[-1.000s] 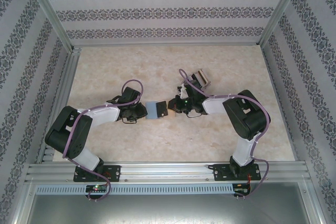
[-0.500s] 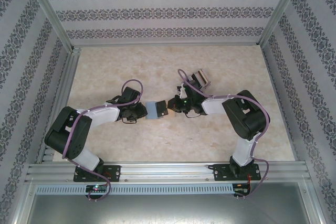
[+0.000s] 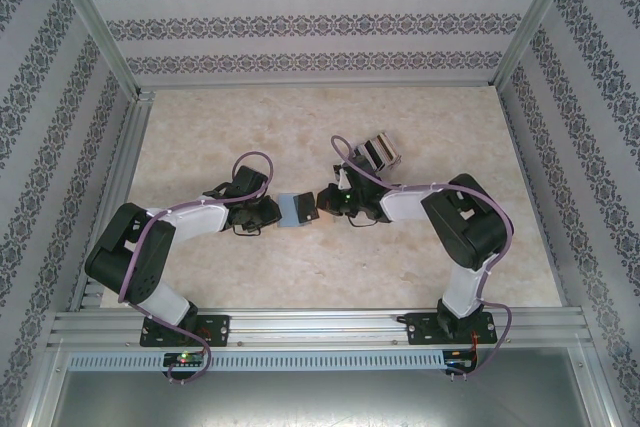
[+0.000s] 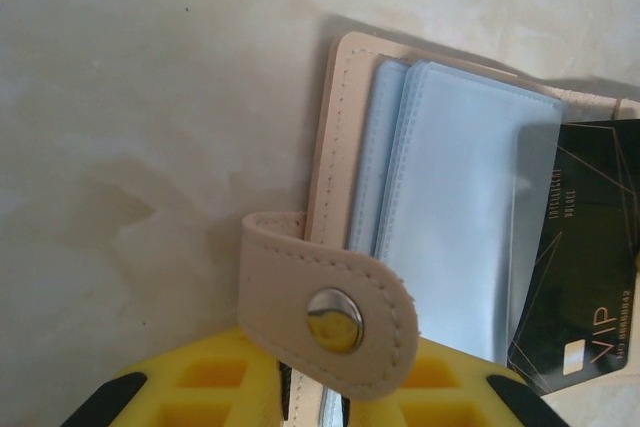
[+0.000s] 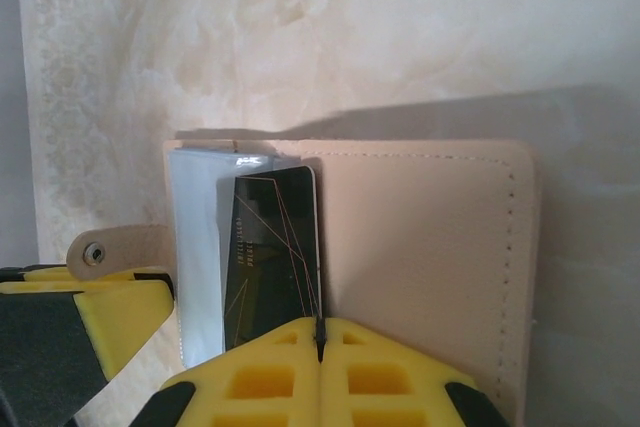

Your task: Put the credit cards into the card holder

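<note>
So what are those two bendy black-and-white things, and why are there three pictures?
Those are two robot arms, each ending in a pincher called a gripper. One picture looks down from above. The other two come from little cameras on the wrists, so you see the yellow fingers up close. On the marble-look table lies an open beige card holder with blue plastic sleeves. The left gripper pinches the holder's edge, probably to steady it. The right gripper pinches a black card, partly tucked behind a sleeve.
</note>
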